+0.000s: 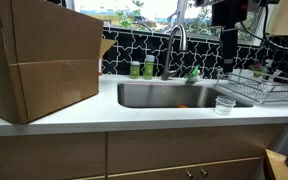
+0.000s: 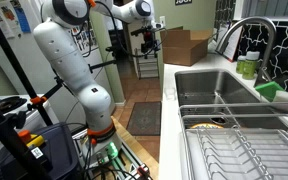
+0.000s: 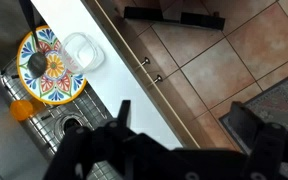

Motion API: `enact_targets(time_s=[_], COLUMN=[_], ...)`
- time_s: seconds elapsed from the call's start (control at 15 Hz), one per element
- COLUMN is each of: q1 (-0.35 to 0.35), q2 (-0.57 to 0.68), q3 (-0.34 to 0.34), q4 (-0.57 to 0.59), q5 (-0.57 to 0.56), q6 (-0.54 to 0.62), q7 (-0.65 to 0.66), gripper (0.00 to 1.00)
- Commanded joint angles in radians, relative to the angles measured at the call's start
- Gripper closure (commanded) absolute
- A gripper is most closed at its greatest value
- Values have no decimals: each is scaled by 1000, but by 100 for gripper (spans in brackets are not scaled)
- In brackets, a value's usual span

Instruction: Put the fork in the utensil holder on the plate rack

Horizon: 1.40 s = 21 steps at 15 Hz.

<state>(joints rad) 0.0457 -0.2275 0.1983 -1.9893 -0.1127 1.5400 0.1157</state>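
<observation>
The arm (image 2: 69,60) has glossy white rounded segments with dark joint seams, and the end effector (image 1: 229,62) is black.

I can read no words or numbers from here. A dark sign (image 2: 182,3) at the top edge carries pale marks, perhaps letters, too blurred to make out.

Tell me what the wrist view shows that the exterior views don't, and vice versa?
Only the wrist view: the pattern of a colourful plate seen from above. Only the exterior views: the faucet, the cardboard box and the white arm. Both share the clear cup beside the wire plate rack.
</observation>
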Motion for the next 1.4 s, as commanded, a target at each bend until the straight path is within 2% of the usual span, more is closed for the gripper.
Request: enact_targets(time_s=[0.0, 0.2, 0.33, 0.67, 0.8, 0.93, 1.0, 1.13, 1.33], q1=[24, 24, -7, -103, -145, -183, -159, -184, -184], q2=[2, 2, 31, 1, 16, 34, 29, 37, 42], q3=[-21, -21, -47, -191, -245, -288, -270, -296, -293], q4=[2, 2, 5, -74, -81, -99, -72, -84, -85], q5=[-4, -4, -3, 4, -4, -2, -8, -8, -7], q6=[-3, -2, -17, -2, -49, -22, -24, -24, -24], q7=[5, 5, 64, 102, 100, 140, 90, 99, 115], gripper=[0, 0, 0, 0, 0, 0, 0, 0, 0])
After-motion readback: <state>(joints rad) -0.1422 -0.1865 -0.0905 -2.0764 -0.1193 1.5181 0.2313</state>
